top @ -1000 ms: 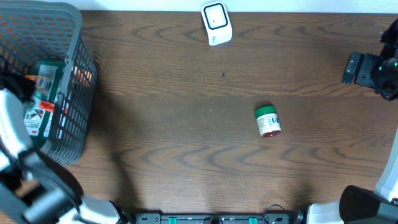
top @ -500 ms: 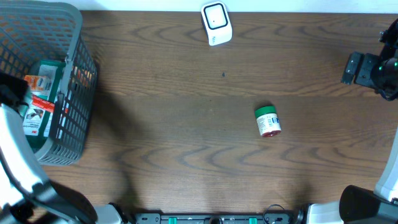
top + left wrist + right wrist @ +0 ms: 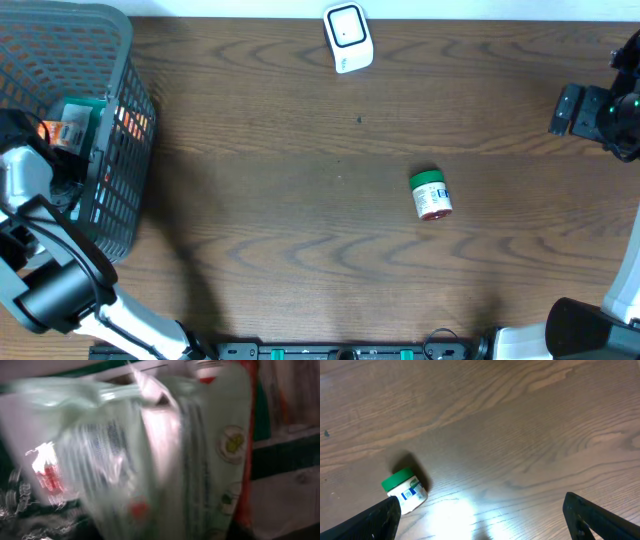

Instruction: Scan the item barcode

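1. One small white jar with a green lid [image 3: 431, 195] lay on its side on the dark wooden table [image 3: 300, 250], well apart from the white barcode scanner [image 3: 348, 37] at the far edge. The left pincer [image 3: 28, 135] sat inside the grey plastic mesh basket [image 3: 125, 170]; its jaws stood half open and were opening.
2. Left wrist: a blurred pale green glossy packet [image 3: 150, 460] filled the view, and no fingers showed.
3. Right wrist: the right pincer [image 3: 482, 510] hung with its fingers wide apart, holding nothing, and the jar [image 3: 405, 491] lay near its left finger.
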You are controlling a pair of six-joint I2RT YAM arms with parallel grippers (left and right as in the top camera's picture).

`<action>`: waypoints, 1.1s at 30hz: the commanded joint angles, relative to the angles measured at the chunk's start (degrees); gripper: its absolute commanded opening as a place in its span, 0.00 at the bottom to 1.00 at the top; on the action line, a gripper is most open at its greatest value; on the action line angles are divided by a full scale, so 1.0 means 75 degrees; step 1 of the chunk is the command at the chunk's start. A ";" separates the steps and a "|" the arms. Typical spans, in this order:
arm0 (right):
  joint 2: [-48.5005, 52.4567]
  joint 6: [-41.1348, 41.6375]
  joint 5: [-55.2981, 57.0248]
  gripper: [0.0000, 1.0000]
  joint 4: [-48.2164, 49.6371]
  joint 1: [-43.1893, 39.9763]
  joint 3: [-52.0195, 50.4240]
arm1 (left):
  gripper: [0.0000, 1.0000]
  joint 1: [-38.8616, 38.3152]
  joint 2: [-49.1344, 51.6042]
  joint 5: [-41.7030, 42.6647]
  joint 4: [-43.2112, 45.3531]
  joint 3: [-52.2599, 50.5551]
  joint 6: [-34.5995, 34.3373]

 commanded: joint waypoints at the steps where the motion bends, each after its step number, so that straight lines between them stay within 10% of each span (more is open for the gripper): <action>1: 0.0023 0.0117 -0.0009 0.99 0.0000 -0.0026 0.0082 | 0.75 0.0017 0.0111 0.0405 0.0099 0.0020 0.0259; 14: 0.0023 0.0117 -0.0009 0.99 0.0000 -0.0026 0.0082 | 0.97 0.0017 0.0111 0.0417 0.0627 -0.0003 0.0254; 33: 0.0023 0.0117 -0.0009 0.99 0.0000 -0.0026 0.0082 | 0.98 0.0015 0.0166 0.0379 0.0938 -0.0047 -0.0469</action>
